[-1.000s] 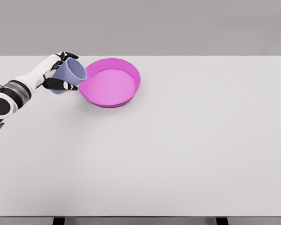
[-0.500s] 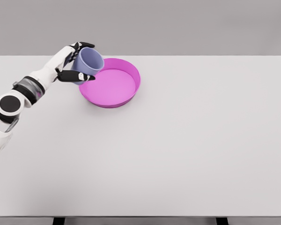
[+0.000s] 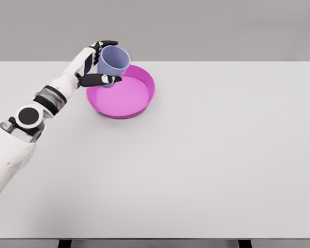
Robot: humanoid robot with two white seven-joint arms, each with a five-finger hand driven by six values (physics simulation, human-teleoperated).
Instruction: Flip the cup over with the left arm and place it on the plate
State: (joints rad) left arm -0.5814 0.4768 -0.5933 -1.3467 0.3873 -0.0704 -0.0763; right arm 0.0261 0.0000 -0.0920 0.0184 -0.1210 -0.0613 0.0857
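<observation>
One arm shows in the head view: the white left arm, which enters at the lower left and reaches up and to the right across the white table (image 3: pixel 206 170) toward its far left part. At the end of it, the left hand (image 3: pixel 97 66) grasps the cup (image 3: pixel 112 64), a pale lavender tumbler. Dark fingers (image 3: pixel 107 44) curl over the cup's far side near the rim, and the dark thumb (image 3: pixel 101 79) lies across its near lower side, so the cup sits clamped between them.

The cup is held above the table, mouth upward and tilted slightly toward the right, so its open rim and some of the inner wall face the camera. It hangs over the far left edge of the plate (image 3: pixel 144 101), a round magenta dish with a raised rim that rests on the table in the far left area. The cup's base overlaps the plate's left rim in the view; whether it touches the plate cannot be told. The right side of the table stretches away bare white to the right edge.
</observation>
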